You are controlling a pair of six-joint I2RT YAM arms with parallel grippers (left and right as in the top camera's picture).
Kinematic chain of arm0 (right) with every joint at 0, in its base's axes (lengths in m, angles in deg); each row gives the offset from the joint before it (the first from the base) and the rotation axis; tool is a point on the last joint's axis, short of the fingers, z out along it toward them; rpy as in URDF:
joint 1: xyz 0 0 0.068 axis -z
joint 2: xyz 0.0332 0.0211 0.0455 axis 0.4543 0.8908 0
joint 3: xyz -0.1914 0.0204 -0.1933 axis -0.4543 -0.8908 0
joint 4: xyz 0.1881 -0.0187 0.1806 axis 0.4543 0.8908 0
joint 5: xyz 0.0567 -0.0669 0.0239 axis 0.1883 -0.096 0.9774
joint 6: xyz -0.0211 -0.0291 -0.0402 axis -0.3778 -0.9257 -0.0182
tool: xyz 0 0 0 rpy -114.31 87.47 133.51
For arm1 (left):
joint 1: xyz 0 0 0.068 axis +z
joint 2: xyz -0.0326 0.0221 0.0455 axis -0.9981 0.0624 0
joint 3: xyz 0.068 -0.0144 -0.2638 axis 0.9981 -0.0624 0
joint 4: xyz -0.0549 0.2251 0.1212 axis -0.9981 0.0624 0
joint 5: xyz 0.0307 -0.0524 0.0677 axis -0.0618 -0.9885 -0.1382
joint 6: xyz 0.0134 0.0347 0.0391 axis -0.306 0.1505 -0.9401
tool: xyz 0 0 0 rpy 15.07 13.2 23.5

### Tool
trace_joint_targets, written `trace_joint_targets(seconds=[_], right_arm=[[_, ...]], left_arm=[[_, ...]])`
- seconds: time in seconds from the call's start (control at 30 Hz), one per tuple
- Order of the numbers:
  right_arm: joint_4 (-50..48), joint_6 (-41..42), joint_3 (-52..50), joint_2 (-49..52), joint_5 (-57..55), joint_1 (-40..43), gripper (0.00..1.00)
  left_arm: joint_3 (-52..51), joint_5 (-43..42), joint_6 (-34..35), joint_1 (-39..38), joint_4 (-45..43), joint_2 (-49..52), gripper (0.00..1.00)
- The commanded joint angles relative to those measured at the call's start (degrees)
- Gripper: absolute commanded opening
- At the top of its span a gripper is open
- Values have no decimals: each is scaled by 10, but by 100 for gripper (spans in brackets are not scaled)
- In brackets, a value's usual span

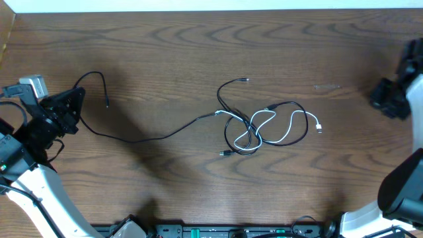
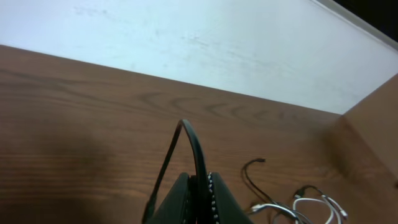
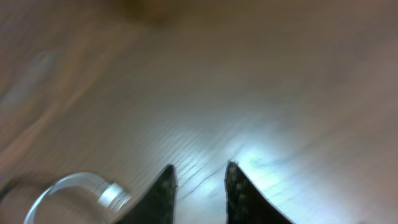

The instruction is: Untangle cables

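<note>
Dark brown wood-grain worktop [image 1: 165, 39] fills the overhead view, with a pale wall board [image 2: 186, 43] along its far edge.

At the far left, the left gripper [image 1: 74, 100] is clamped tight on a thin black cable [image 1: 132, 139]. The left wrist view shows the black fingers [image 2: 200, 183] pressed together, with the cable rising from between them in a narrow arch [image 2: 189, 134].

From overhead, a short part of this cable loops up and over to the right of the gripper. It ends in a small plug [image 1: 107, 104] that hangs in the air near the gripper. The longer part trails right in a shallow sag across the worktop and runs into the tangle.

The tangle of black and white cables [image 1: 261, 125] lies flat near the middle of the worktop, well apart from both grippers. In it, black strands and a thin white cable [image 1: 291, 119] cross one another in several loose loops. One black end [image 1: 246, 79] pokes out toward the far edge and another [image 1: 223, 153] toward the near edge. The white plug [image 1: 318, 127] lies on the right side of the tangle. The left wrist view catches the same knot at its lower right [image 2: 298, 205].

At the far right edge, the right gripper [image 1: 390, 99] is away from the cables. Its wrist view is blurred, but the two dark fingers [image 3: 163, 193] stand apart with bare wood between them and grip nothing [image 3: 199, 167]. A pale curved loop [image 3: 74, 186] at that view's lower left is too blurred to identify.
</note>
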Motion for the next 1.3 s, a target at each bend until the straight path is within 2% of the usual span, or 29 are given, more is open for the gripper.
trace_joint_targets(seconds=[0.0, 0.1, 0.27, 0.53, 0.73, 0.97, 1.27], right_arm=[[0, -87, 4, -8, 139, -53, 35], [0, -88, 4, -8, 191, -104, 45], [-8, -54, 3, -8, 220, -201, 46], [-35, 85, 3, -7, 119, -316, 50], [-42, 168, -11, -3, 41, -369, 48], [-85, 240, -68, -3, 10, -420, 52], [-122, 262, -120, -3, 10, -441, 54]], left_arm=[[-2, -21, 1, -10, 9, -5, 8], [-2, -21, 1, -24, 9, -5, 8], [-2, -21, 1, -52, 13, -5, 8], [-2, -21, 1, -78, 19, -5, 8], [-2, -21, 0, -78, 24, -5, 8], [-2, -21, -8, -78, 35, -5, 8], [-2, -31, -8, -78, 37, -5, 8]])
